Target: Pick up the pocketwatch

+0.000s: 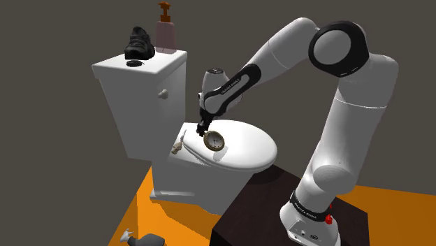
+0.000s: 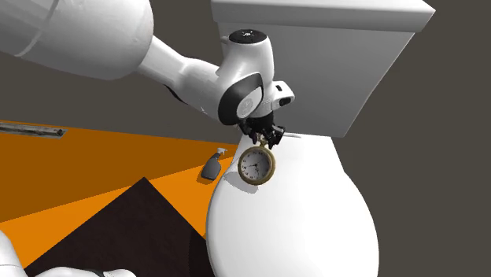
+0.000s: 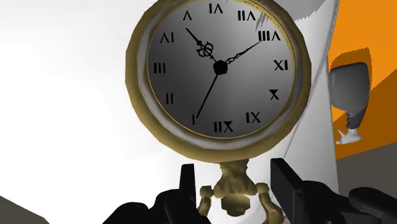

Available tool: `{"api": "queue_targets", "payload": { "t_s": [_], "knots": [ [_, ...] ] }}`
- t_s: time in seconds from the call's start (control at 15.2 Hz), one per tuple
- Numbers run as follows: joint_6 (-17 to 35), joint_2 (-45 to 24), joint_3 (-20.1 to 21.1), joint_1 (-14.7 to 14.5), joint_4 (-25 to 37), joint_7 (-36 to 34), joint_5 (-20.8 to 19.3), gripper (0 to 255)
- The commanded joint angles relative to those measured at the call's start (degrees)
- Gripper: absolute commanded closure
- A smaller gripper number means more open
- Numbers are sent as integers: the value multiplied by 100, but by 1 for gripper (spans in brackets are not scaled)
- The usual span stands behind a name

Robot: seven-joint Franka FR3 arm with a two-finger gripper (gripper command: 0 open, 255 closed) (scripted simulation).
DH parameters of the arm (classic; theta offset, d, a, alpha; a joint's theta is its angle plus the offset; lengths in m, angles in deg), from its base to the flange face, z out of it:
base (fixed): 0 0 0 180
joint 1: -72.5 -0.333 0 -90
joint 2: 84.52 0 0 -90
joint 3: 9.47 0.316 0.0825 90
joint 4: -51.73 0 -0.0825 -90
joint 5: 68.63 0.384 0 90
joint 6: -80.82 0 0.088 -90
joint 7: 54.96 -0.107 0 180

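**A thin hold on the stem, with a hard lid below**

The round gold-rimmed pocketwatch with a grey Roman-numeral dial [image 2: 256, 165] hangs face-out under the all-black two-finger gripper [image 2: 263, 141]. It looks just clear of the closed white toilet lid [image 1: 246, 145], where it casts a shadow. In the wrist view the jaws are closed on the watch's small gold crown and bow, while the heavy case dangles free beyond the fingertips [image 3: 186, 181].

The main risk, as I judge it, is that narrow grip. The hold sits on a knobbly little fitting well away from the case, so a quick lift or turn of the wrist could swing the watch and work it loose. A drop would land on the smooth, domed lid. From there it could slide off towards the orange floor [image 1: 140, 210], where the grey spray bottle [image 2: 212, 166] lies.

A small pale object [image 1: 177, 145] lies on the ledge behind the lid, a little way from the watch, on the shoulder view's left, and a low sideways move could brush it. The black shoe [image 1: 140, 43] and the pink soap dispenser with a brown pump [image 1: 165, 31], far back on the white tank [image 1: 157, 77], are well apart from the watch.
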Motion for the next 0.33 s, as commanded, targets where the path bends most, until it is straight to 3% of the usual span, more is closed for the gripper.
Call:
{"api": "queue_targets", "payload": {
  "t_s": [0.0,0.26],
  "knots": [
    [-152,115,-1,1,37,17,4,255],
    [-315,237,0,-2,78,26,6,255]
  ]
}}
